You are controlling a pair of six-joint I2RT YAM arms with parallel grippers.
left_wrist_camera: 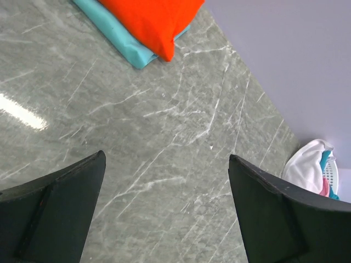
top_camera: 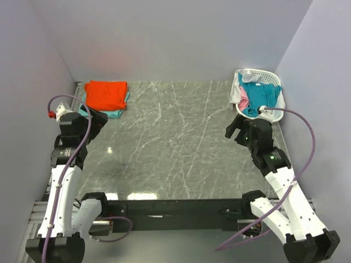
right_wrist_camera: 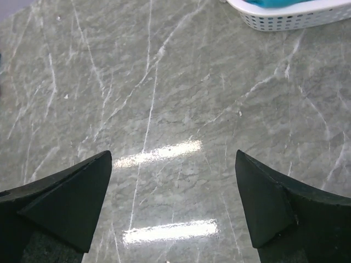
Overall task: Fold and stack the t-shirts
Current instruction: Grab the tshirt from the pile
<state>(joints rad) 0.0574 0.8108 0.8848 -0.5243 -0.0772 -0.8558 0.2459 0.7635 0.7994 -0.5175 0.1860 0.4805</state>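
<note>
Left claw (left_wrist_camera: pixel 164 205) and right claw (right_wrist_camera: pixel 173 211) gape wide and empty, seemingly between shirts: orange t-shirt (top_camera: pixel 106 94) sits folded atop aqua t-shirt (left_wrist_camera: pixel 118 38), well apart from the loaded basket (right_wrist_camera: pixel 290 21).

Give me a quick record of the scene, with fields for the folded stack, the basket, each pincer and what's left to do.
stack: orange-red t-shirt folded on top of aqua t-shirt, far left corner of table
basket: laundry basket, far right corner, holding teal-blue t-shirt, white cloth and pink cloth, all unfolded
left pincer: open, empty, near the stack
right pincer: open, empty, near the basket
remaining: basket shirts not yet folded
</note>
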